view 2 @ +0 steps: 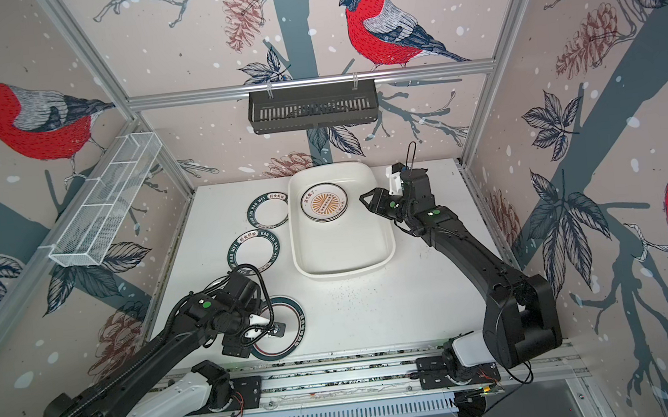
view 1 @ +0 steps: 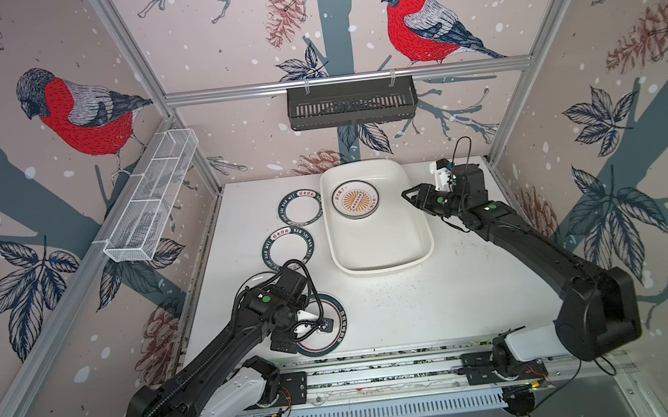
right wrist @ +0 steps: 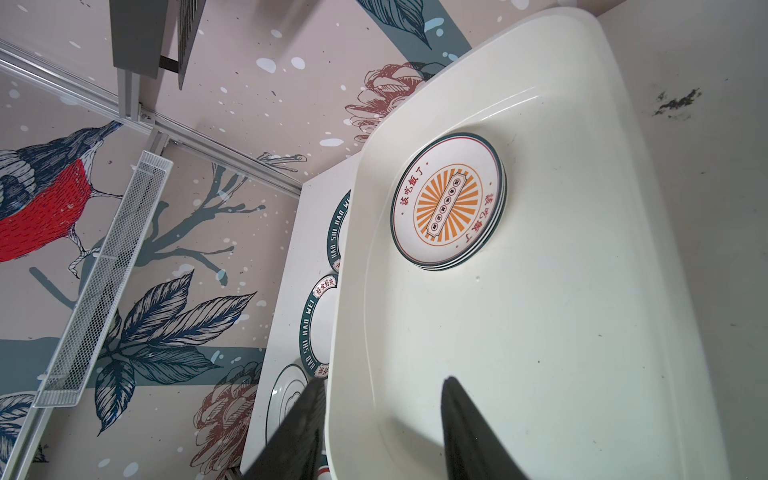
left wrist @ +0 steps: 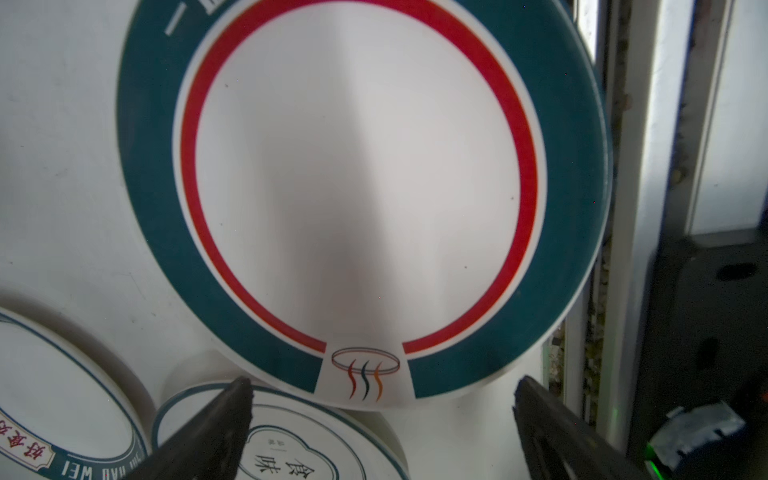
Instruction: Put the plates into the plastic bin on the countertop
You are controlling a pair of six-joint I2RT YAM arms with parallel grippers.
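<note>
In both top views the plastic bin (view 1: 381, 242) sits at the countertop's (view 1: 437, 300) far edge with a sunburst plate (view 1: 354, 199) inside it, and two lettered plates (view 1: 300, 207) lie to its left. In the left wrist view the left gripper (left wrist: 382, 395) is spread wide and holds nothing, above a red-ringed plate (left wrist: 357, 187) near the front edge. In the right wrist view the right gripper (right wrist: 384, 415) is parted and holds nothing, over the bin's rim.
</note>
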